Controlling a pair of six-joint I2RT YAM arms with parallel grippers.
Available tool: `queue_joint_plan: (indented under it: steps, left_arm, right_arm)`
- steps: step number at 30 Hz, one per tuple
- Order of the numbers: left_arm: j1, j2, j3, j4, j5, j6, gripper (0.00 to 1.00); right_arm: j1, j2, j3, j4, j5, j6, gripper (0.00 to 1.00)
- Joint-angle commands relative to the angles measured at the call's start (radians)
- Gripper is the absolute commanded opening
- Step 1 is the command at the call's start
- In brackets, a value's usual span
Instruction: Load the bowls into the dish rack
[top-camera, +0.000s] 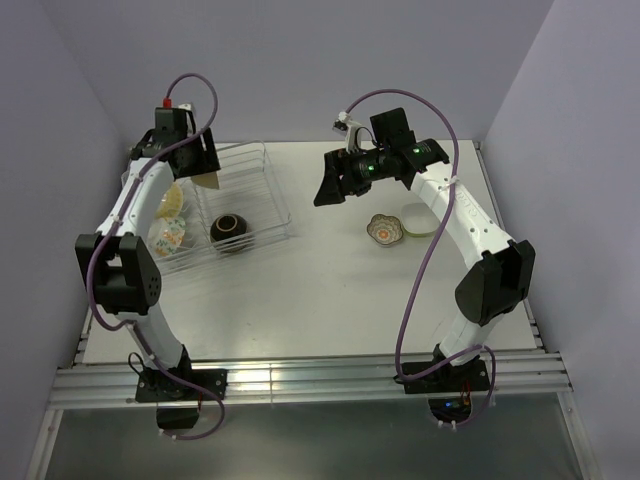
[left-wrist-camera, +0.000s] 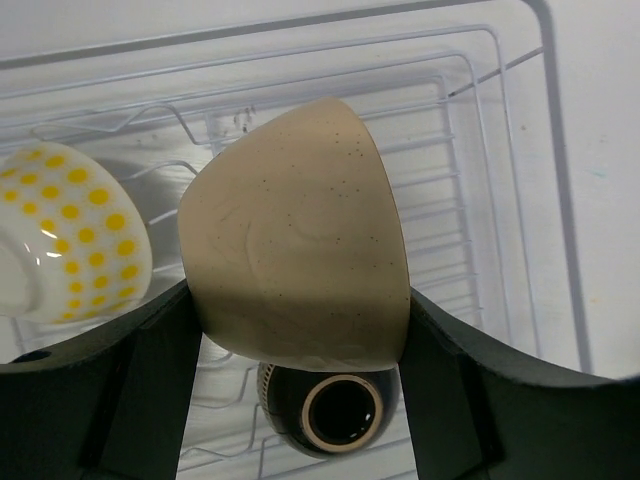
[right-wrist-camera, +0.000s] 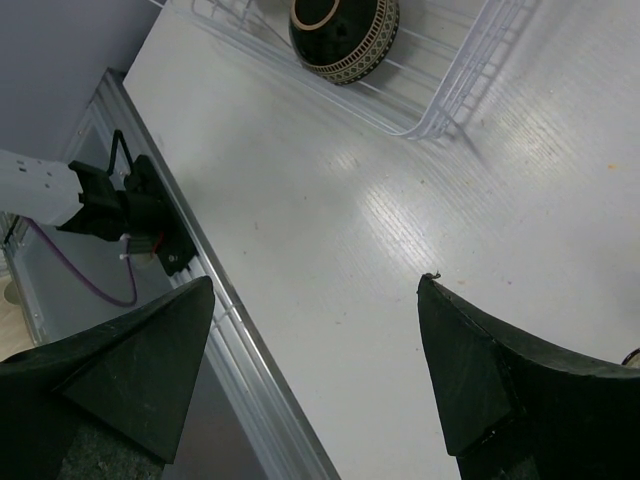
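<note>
From above, your left fingers (top-camera: 197, 166) are hanging over the middle of the far part of the dish rack (top-camera: 262, 190), and they are pinching the tan bowl (top-camera: 206, 180). The dark brown bowl (top-camera: 230, 228) is lying in the near part of the rack, and a white bowl with yellow spots (top-camera: 168, 237) is sitting by its left wall. Your right fingers (top-camera: 332, 185) are hovering wide apart with nothing in them. The scalloped bowl (top-camera: 384, 230) and the lime-green bowl (top-camera: 415, 222) are waiting on the tabletop (top-camera: 320, 290), off to the right of those fingers, so I think your right arm is the nearer one for them.

In the left wrist view, the tan bowl is filling the middle, tipped on its side and squeezed between both fingers. Bare rack wires are showing behind it. The spotted bowl is sitting to its left and the dark brown bowl is peeking out at its bottom edge, so I think you are needing to set it down clear of both.

In the right wrist view, the fingers are spread and empty over the bare tabletop, and the rack corner with the dark brown bowl is showing at the top
</note>
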Motion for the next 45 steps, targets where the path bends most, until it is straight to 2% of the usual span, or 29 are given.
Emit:
queue_joint_plan:
  steps: [1,11,25,45]
  left_arm:
    - [-0.040,0.001,0.091,0.010,-0.119,0.083,0.00]
    - [-0.131,0.113,0.167,-0.031,-0.324,0.166,0.00]
    - [-0.192,0.208,0.214,-0.026,-0.495,0.315,0.00]
    - [-0.198,0.316,0.223,0.023,-0.568,0.375,0.00]
  right_arm:
    - [0.006,-0.011,0.000,0.000,0.011,-0.019,0.89]
    - [0.003,-0.019,-0.021,-0.003,0.020,-0.031,0.89]
    - [-0.011,-0.025,-0.050,-0.006,0.020,-0.033,0.89]
    - [-0.026,-0.008,-0.031,-0.034,0.010,-0.072,0.89]
